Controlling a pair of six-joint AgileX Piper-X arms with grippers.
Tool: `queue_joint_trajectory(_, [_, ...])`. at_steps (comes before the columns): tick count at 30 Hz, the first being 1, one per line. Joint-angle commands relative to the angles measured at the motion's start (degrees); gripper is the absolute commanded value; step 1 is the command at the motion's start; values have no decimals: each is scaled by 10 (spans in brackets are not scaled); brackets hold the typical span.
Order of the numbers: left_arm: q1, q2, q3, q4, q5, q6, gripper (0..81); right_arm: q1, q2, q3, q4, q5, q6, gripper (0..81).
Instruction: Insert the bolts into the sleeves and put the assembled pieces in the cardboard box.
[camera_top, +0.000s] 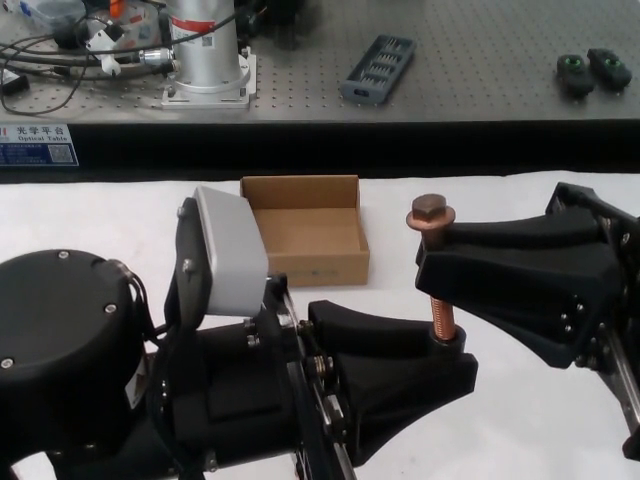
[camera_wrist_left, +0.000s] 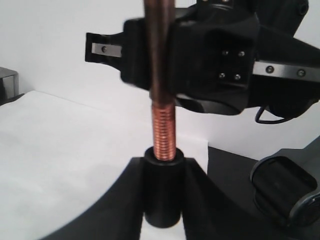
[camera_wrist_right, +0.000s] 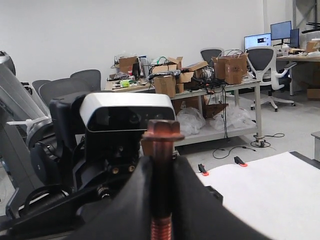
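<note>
A copper bolt (camera_top: 436, 280) stands upright with its hex head on top. My right gripper (camera_top: 432, 262) is shut on its shank just under the head (camera_wrist_right: 163, 131). The bolt's threaded end (camera_wrist_left: 163, 131) enters the top of a black sleeve (camera_wrist_left: 162, 192), which my left gripper (camera_wrist_left: 162, 200) holds upright between its fingers (camera_top: 440, 365). In the right wrist view the bolt (camera_wrist_right: 162, 195) rises between the dark fingers, with the left arm's camera behind it. The open cardboard box (camera_top: 305, 230) sits on the white table beyond the arms.
The white table cover (camera_top: 100, 220) spreads under both arms. Behind it lies a perforated optical bench (camera_top: 450, 90) with a metal post (camera_top: 205, 45), cables, a grey rack (camera_top: 378, 66) and two small dark parts (camera_top: 592, 70).
</note>
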Motion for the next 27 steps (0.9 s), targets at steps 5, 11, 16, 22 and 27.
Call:
queue_joint_trajectory(5, [-3,-5,-7,-74,-15,2,6,7,1,-3,9,-24,3,38])
queue_joint_trajectory(11, [-1,-5,-7,-84,-30,2,6,7,1,-3,13,-23,3,38])
queue_joint_trajectory(16, [-1,-5,-7,-113,-30,2,6,7,1,-3,40,-10,-3,38])
queue_joint_trajectory(22, [-1,-5,-7,-113,-30,2,6,7,1,-3,61,5,-22,1])
queue_joint_trajectory(27, [-1,-5,-7,-113,-30,2,6,7,1,-3,74,22,-18,302])
